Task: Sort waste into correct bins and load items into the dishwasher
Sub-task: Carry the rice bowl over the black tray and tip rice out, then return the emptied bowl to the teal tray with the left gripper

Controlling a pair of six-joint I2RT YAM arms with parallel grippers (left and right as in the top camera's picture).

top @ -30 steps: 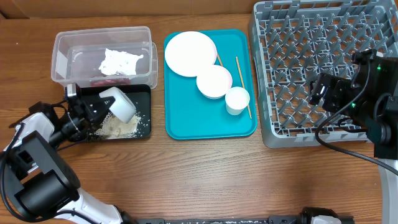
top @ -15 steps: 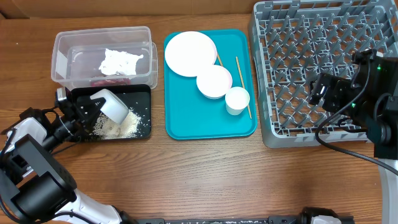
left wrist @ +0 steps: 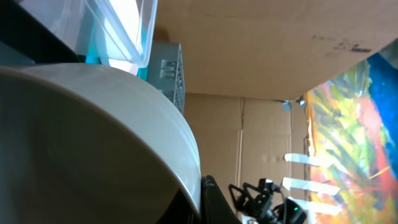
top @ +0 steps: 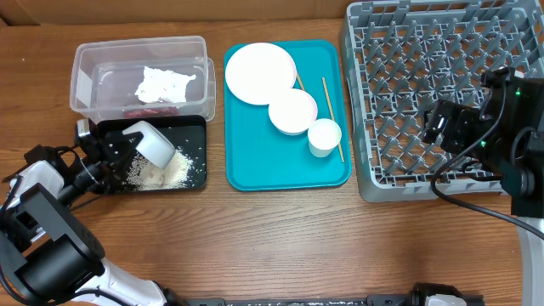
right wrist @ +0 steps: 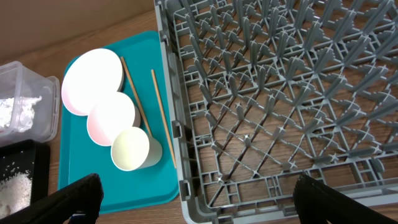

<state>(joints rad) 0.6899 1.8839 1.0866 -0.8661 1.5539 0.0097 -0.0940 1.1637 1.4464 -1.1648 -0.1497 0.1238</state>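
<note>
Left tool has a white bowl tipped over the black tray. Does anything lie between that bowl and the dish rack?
Yes. Between the held bowl and the dish rack lies the teal tray, carrying a plate, a second bowl, a cup and chopsticks. All sit low, so a lifted carry likely clears them.
</note>
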